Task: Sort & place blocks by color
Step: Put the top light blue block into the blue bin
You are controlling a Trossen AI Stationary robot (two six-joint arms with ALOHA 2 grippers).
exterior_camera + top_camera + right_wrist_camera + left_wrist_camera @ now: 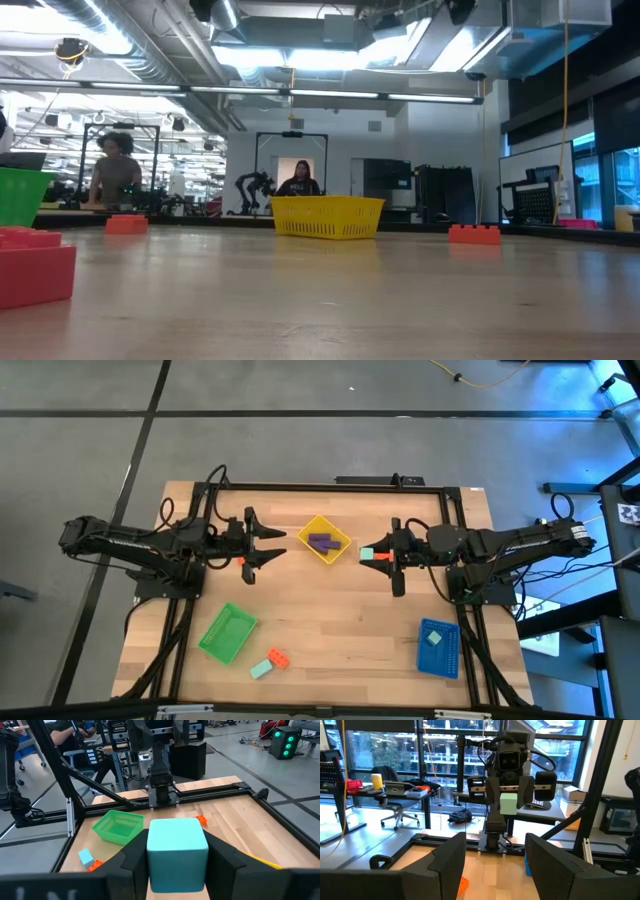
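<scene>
The right gripper (pixel 372 555), raised over the wooden table (pixel 340 610) just beside the yellow plastic mesh tray (pixel 340 532), is clamped on a mint-teal toy block (pixel 177 851). The left gripper (pixel 278 547) hangs on the tray's other side, jaws spread and empty, an orange-red block (pixel 243 563) on the table beneath it. Three purple elongated bricks (pixel 320 542) already lie in the yellow tray and one block sits in the blue tray (pixel 450 658). The green tray (pixel 215 645) looks empty; a teal block (pixel 261 669) and an orange studded brick (pixel 277 657) beside it, plus another orange brick near the right gripper, remain unsorted.
</scene>
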